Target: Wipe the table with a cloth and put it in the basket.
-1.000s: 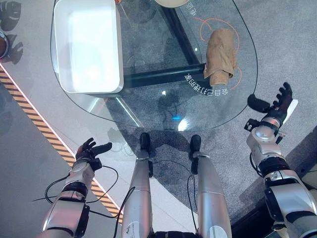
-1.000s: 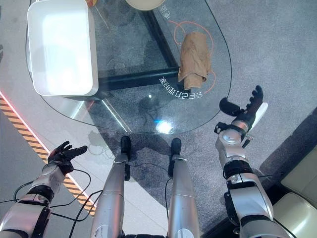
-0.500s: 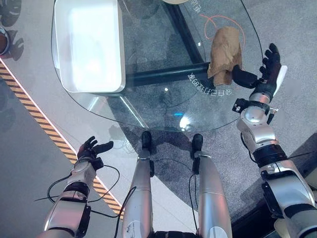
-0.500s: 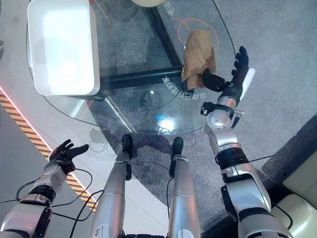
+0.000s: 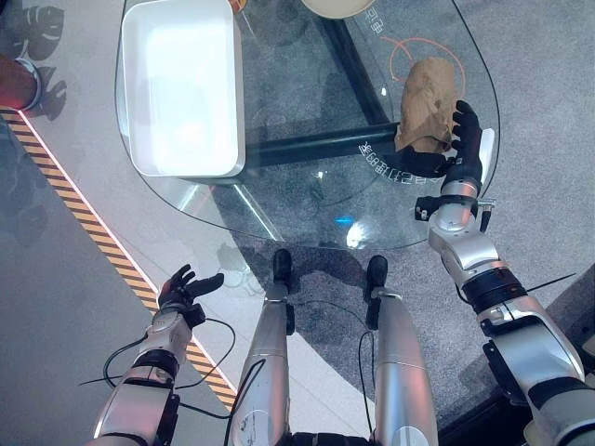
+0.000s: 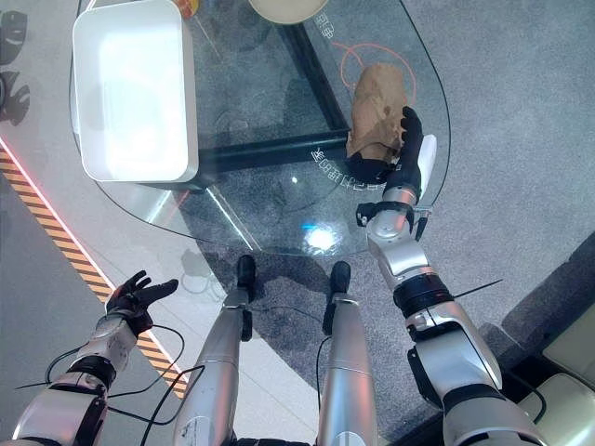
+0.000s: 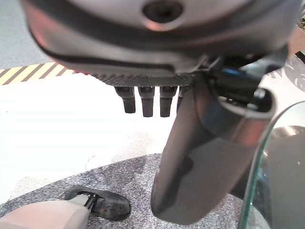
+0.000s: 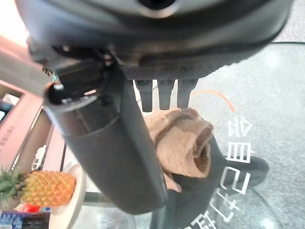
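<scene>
A second ago our right hand [image 5: 462,139] hung off the desk's right edge with its fingers spread in the air; half a second ago it had come up beside the cloth; now it lies over the glass desk [image 5: 307,186] against the cloth's [image 5: 427,90] right side, fingers straight along it and the thumb reaching under the cloth's near end. In the right wrist view the fingers [image 8: 164,94] point straight out above the crumpled tan cloth [image 8: 183,140], released, not curled round it. The cloth has kept its place by the orange ring marking [image 5: 402,48] on the right part of the desk. Its long axis runs from the near edge toward the far edge, the narrower end away from us.

The white basket [image 5: 181,88] sits on the desk's left part, well apart from the cloth. Our left hand [image 5: 183,288] hangs low at the left over the floor, fingers loosely spread, much as before.
</scene>
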Robot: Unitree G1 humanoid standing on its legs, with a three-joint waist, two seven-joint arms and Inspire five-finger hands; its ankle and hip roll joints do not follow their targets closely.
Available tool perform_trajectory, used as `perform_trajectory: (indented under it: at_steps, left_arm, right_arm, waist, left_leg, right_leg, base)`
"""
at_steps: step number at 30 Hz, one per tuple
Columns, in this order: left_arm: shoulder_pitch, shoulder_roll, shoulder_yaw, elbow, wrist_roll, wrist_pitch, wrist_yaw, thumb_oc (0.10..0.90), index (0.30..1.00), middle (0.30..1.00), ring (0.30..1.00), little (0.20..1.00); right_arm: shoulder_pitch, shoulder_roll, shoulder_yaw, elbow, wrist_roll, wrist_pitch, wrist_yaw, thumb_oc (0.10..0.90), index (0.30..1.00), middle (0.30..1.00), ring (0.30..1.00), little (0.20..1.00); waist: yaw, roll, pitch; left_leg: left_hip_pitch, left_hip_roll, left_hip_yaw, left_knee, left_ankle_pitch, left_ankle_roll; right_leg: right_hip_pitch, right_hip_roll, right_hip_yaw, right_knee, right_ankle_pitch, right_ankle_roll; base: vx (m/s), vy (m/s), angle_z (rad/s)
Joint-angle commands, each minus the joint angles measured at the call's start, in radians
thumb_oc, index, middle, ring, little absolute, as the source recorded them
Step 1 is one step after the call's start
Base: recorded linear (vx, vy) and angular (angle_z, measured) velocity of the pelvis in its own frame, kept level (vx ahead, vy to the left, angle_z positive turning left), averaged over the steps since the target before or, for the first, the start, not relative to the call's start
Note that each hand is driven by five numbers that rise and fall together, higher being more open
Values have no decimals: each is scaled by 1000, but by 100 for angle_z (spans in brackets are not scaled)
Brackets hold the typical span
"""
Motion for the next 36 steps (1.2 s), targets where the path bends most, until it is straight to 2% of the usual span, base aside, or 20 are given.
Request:
perform_trajectory:
  at_steps: [1,6,14,23,36]
  left_arm:
    - [53,9,-10,12,-3,-44,42,800,900,900,900,900]
    - [57,0,-14,9,-7,-41,45,800,900,900,900,900]
    - [73,-23,-30,-4,-2,-43,57,800,900,900,900,900]
    - [75,-30,-39,-14,-9,-40,53,800,900,900,900,900]
    - [80,-59,-68,-25,-18,-44,45,800,900,900,900,900]
  right_arm:
    - [-92,-34,16,-93,-67,-21,-7,800,900,900,900,900]
    - [-116,-33,28,-50,-68,7,-13,800,900,900,900,900]
    - [-158,-32,40,-2,-83,15,-2,800,900,900,900,900]
    - [-221,-30,59,26,-116,43,-44,800,900,900,900,900]
    - [-347,-40,146,165,-249,136,-106,800,900,900,900,900]
  waist:
    - [-20,29,-19]
    - [-16,37,-19]
    - [-6,50,-19]
    - [6,63,-19]
    - [31,93,-19]
  left_leg:
    - [-5,-114,51,49,-37,75]
    - [-7,-115,52,52,-36,76]
    - [-7,-120,51,53,-34,79]
    - [-10,-124,49,51,-31,84]
    - [-11,-140,38,50,-23,89]
  right_leg:
    - [76,47,-95,-120,5,-51]
    - [69,45,-96,-111,5,-51]
    - [65,45,-99,-101,4,-52]
    - [52,43,-103,-90,3,-53]
    - [43,35,-108,-81,6,-55]
  base:
    - [0,0,0]
    - [0,0,0]
    - [0,0,0]
    - [0,0,0]
    - [1,3,0]
